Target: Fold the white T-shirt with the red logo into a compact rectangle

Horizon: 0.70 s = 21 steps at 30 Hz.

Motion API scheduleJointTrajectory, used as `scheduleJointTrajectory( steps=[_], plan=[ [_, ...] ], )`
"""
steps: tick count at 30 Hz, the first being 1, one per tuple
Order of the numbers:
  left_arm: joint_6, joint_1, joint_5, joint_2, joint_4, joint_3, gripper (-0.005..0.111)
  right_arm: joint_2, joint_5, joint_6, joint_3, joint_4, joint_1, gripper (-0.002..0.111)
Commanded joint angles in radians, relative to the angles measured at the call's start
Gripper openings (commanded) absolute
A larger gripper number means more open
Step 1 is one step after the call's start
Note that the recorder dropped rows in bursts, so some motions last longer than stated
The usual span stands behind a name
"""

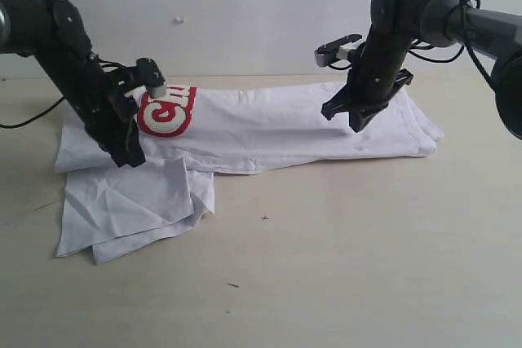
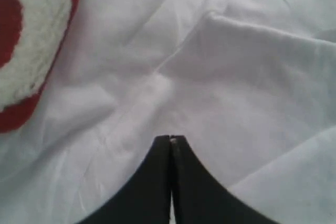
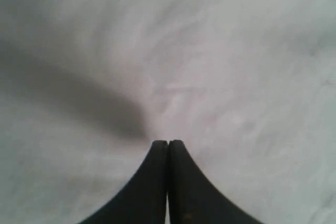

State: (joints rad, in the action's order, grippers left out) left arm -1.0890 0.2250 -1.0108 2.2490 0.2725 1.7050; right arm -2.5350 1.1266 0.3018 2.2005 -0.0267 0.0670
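Note:
The white T-shirt [image 1: 269, 128] lies as a long folded band across the table, and a crumpled flap [image 1: 130, 205] spreads toward the front at its left end. Part of the red logo [image 1: 167, 110] with puffy white letters shows at the band's left end and in the left wrist view's corner [image 2: 21, 51]. My left gripper [image 1: 130, 156] is shut with its tips a little above the cloth [image 2: 171, 139], just in front of the logo. My right gripper [image 1: 359, 124] is shut over the band's right part, its tips [image 3: 168, 142] close above plain white fabric. No cloth shows between either pair of jaws.
The pale wooden table [image 1: 342, 250] stretches in front of the shirt, with a few small dark specks [image 1: 264, 218]. A white wall [image 1: 245, 6] stands right behind the shirt. Cables hang from both arms.

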Motion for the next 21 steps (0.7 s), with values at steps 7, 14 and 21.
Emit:
scheduleJointTrajectory(
  steps=[7, 14, 21],
  plan=[
    [-0.005, 0.033, 0.104, -0.004, -0.087, -0.141, 0.000, 0.019, -0.115, -0.060, -0.212, 0.069, -0.020, 0.000],
    [-0.003, 0.033, 0.099, -0.004, -0.192, -0.257, 0.000, 0.146, -0.177, -0.060, -0.417, 0.048, -0.020, 0.000],
    [0.103, 0.033, -0.020, -0.004, -0.200, -0.291, 0.000, 0.296, -0.312, -0.060, -0.696, 0.043, -0.020, 0.000]
  ],
)
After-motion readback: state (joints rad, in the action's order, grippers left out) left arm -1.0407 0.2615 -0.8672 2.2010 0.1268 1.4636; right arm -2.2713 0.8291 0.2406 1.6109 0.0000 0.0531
